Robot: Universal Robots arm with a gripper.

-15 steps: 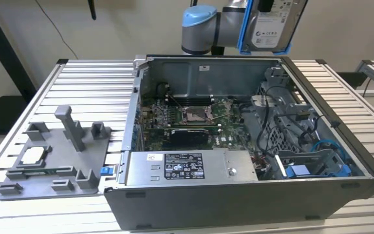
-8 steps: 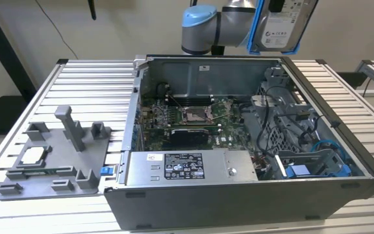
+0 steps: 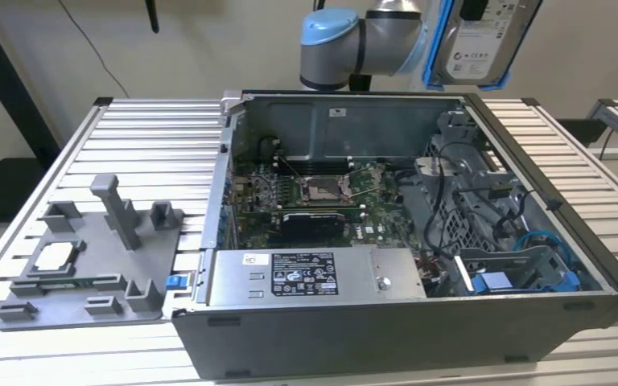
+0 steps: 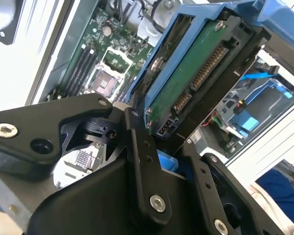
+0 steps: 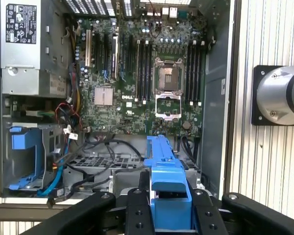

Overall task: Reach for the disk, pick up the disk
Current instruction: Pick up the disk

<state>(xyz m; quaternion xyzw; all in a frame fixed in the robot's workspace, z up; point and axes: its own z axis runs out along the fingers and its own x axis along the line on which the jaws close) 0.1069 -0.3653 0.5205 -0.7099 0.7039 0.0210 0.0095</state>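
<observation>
Disk (image 4: 196, 73) – clamped btwn jaws – above open case (image 3: 545, 201).

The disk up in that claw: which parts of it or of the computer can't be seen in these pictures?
- Exterior view: the disk is cut off by the top edge, as is the arm holding it.
- First wrist view: the end effector hides the disk's lower end; only its blue edge shows.
- Second wrist view: the disk blocks much of the computer case interior.

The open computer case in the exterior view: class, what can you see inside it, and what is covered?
Inside the case: a motherboard, grey power supply, cables, and a blue drive cage. What lies beneath the power supply is covered. The gripper holds the disk above.
</observation>
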